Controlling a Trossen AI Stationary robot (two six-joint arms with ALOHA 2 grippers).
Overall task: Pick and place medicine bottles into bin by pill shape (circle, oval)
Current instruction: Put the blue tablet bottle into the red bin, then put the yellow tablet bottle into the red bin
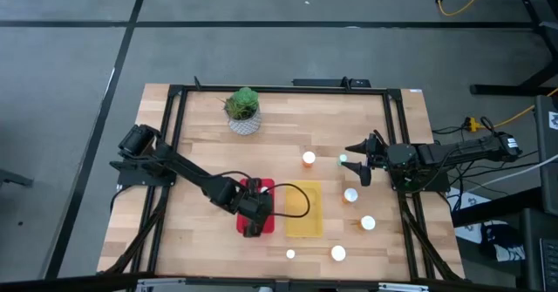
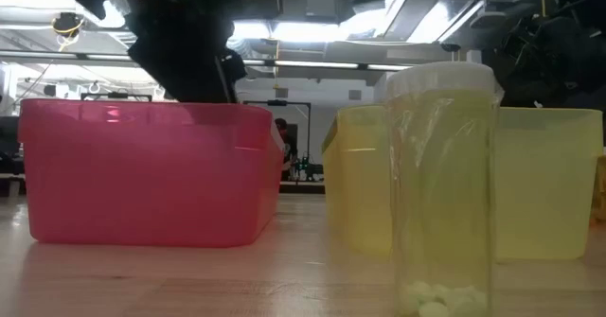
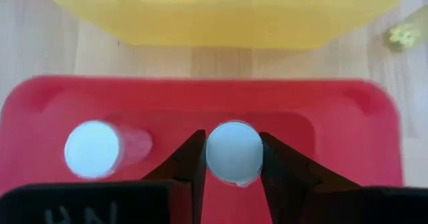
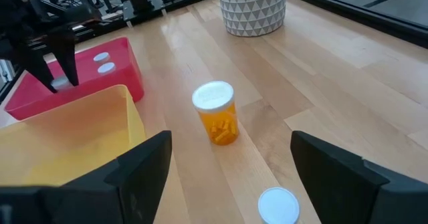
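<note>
Left pincer (image 3: 233,177) down inside red bin (image 3: 348,117), fingers closed on white-capped medicine bottle (image 3: 233,152); second bottle (image 3: 93,149) standing just beside. Yellow bin (image 1: 303,209) adjacent, right. Right pincer (image 4: 227,177) wide open, empty, above table (image 4: 321,70) near orange bottle (image 4: 217,114).
</note>
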